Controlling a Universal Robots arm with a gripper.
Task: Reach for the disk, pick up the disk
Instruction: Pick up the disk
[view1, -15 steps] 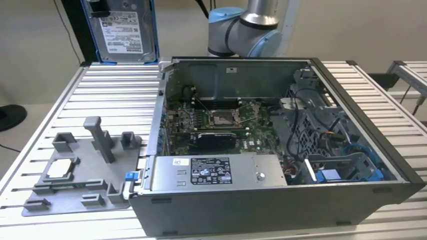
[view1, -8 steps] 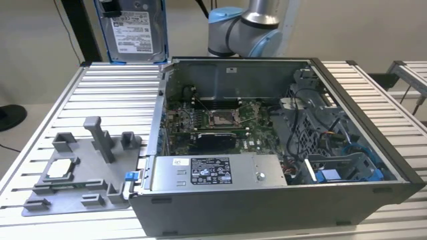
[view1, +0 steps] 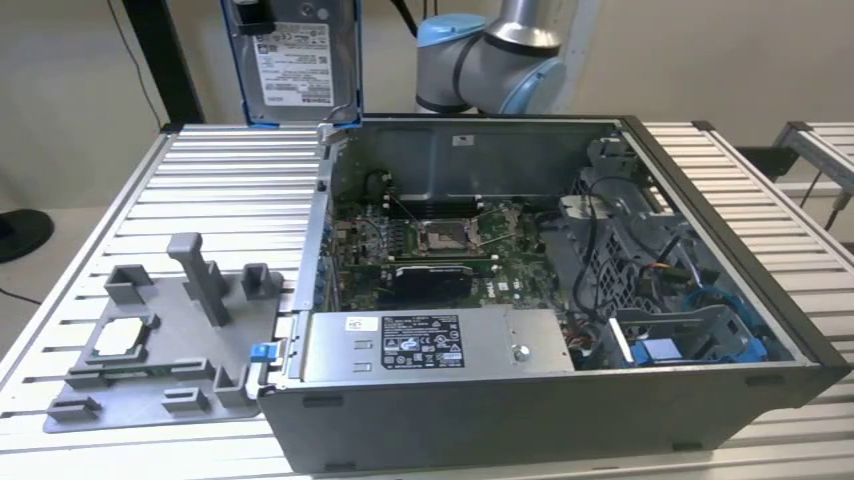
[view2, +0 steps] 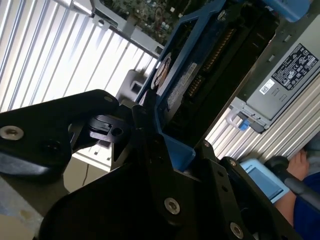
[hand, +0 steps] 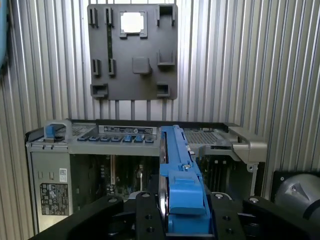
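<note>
High over the open computer case (view1: 561, 400), your pincer (hand: 182, 215) sits clamped on the disk (view1: 296, 60), which hangs upright, well clear of the slatted worktop (view1: 160, 190).

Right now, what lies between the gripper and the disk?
Nothing: in both wrist views the gripper clamps the disk directly by its blue bracket. In the exterior view the disk is held up clear of the case.

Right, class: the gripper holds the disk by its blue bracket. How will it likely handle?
Probably stiff: the disk hangs upright with no sag. Metal-cased, so likely heavy for its size. The gripper clamps a smooth plastic bracket edge, so it might slip or pivot.
</note>
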